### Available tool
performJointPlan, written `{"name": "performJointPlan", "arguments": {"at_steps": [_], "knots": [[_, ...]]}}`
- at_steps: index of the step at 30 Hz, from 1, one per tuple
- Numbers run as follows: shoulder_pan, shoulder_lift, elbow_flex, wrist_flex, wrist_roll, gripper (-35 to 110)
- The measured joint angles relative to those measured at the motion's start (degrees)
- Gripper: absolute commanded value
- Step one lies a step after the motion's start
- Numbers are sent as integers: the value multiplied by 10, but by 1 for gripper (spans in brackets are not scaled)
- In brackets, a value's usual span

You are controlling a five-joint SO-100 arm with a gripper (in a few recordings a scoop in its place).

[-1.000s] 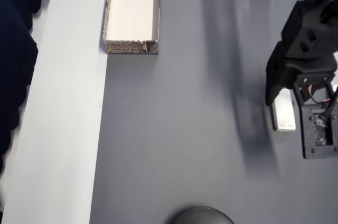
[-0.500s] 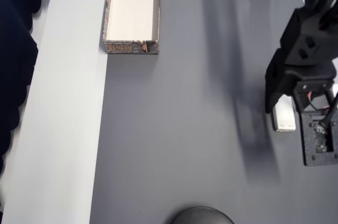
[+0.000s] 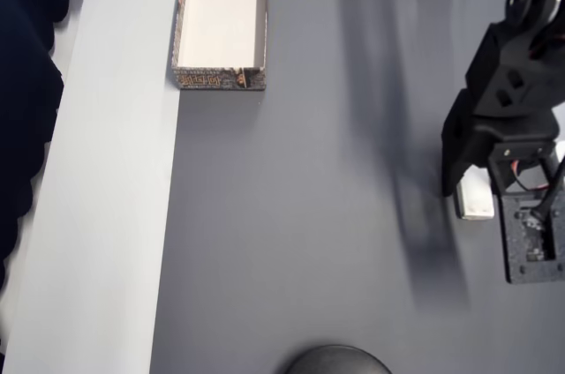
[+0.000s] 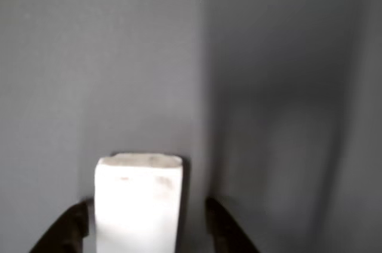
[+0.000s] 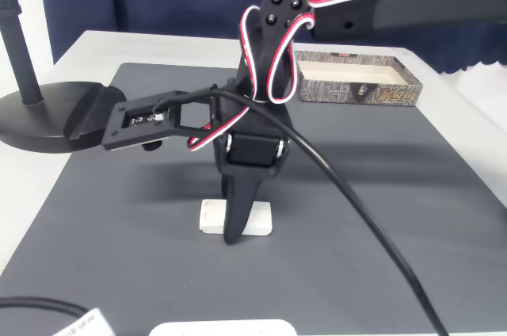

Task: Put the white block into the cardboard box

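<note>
End effector (image 4: 143,229) lower over white block (image 4: 138,202)

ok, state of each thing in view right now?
white block: flat on the grey mat, between the open fingers, not gripped.
gripper: open, down at the mat, straddling the block.
cardboard box: open-topped, nothing visible inside, far from the block.

Overhead view: straight down on grey mat (image 3: 291,215), far, most of mat seen. Wrist view: very close, aimed down at mat past white block (image 4: 138,202). Fixed view: low, at mat's edge, cardboard box (image 5: 354,85) at far edge. Block shared by all three.
</note>
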Motion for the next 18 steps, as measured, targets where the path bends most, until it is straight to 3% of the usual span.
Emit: {"name": "performJointPlan", "arguments": {"at_steps": [18], "knots": [[-4, -5, -11, 0, 0, 24]]}}
